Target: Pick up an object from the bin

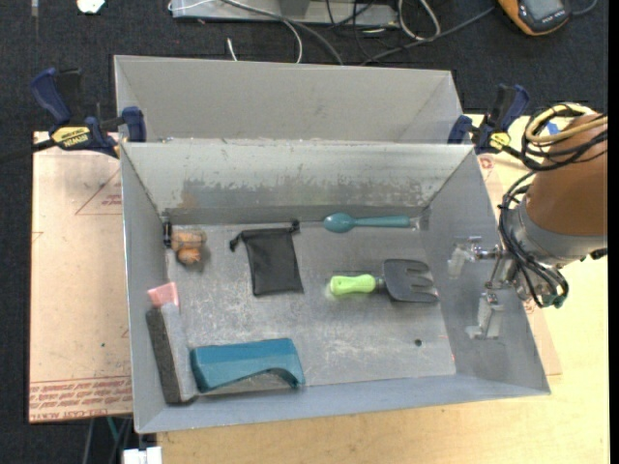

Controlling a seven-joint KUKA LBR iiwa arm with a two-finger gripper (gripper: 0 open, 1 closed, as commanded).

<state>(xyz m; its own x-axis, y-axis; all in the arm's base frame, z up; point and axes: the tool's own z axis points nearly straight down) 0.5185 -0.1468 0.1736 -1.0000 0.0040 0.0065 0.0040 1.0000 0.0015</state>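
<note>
Plainly, the hand (481, 293) is seen at the right side of the bin (290, 177), hanging over the sloping right wall; its two metal fingers (469, 252) are held well apart and nothing is gripped between them; the arm (571, 196) behind it is carried in from the right, with an orange-brown cover and looped cables at the wrist.

Nearest to the hand, just to its left on the bin floor, a small green-handled tool (353, 284) is laid flat; its dark grey forked head (411, 280) is turned toward the hand and its handle is pointed left; it is not touched by the fingers. A tiny dark speck (418, 342) is seen nearer, apart from the tool.

Farther back, a teal spoon (368, 222) is laid along the foot of the far wall, bowl to the left. Left of the tool, a black pouch (272, 262) is spread flat.

Well apart on the left, a small brown lump (190, 247) is placed near the far corner; a pink scrap (162, 295) is seen nearer; a long dark strip (162, 354) is laid along the left wall; beside it a blue wedge (247, 363) is set at the near edge.
</note>
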